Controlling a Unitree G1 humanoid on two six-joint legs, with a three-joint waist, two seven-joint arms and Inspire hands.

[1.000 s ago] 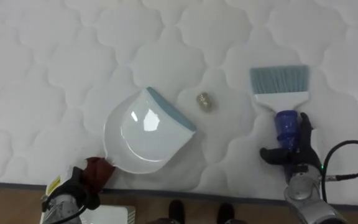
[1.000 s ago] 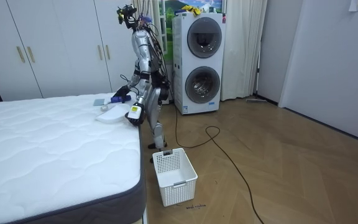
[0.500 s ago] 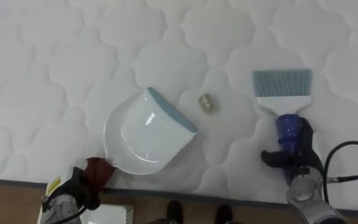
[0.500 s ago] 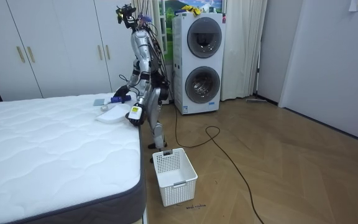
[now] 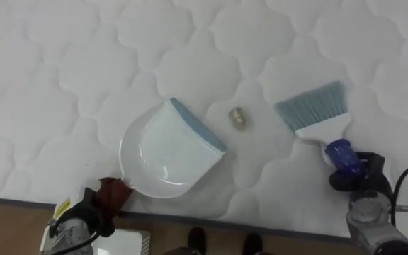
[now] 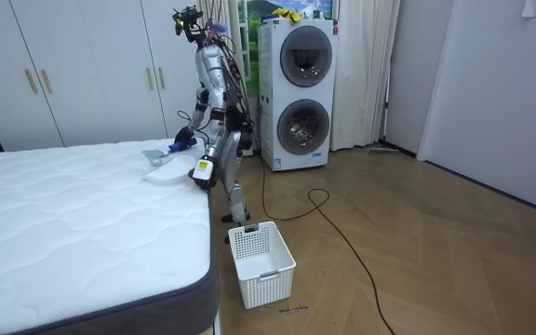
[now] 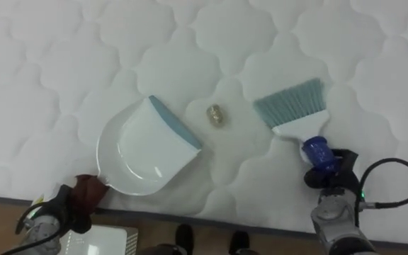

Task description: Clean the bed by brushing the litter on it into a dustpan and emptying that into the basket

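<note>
Near edge of the bed (image 5: 48, 85) first: the left hand (image 5: 89, 214) is low on the left, fingers wrapped round the dark red handle (image 5: 112, 193) of the dustpan (image 5: 163, 152). The pan lies flat on the bed, its blue-edged mouth facing right and far. Over on the right, the right hand (image 5: 358, 172) is closing round the blue handle (image 5: 342, 152) of the brush (image 5: 314, 110), whose head is tilted so it leans toward the pan. Between the two, just off the pan's mouth and clear of the brush, sits the scrap (image 5: 238, 117), a small crumpled brownish bit resting in a quilted dip. By the look of it, that scrap is light and loose. It will likely roll or skitter rather than drag, and the soft bed will give under pressure, so a gentle sweep should serve. Both tools look like stiff, light plastic, and the handles are the place to hold them, which is just where the hands are. Farther off there is plain white quilting.
</note>
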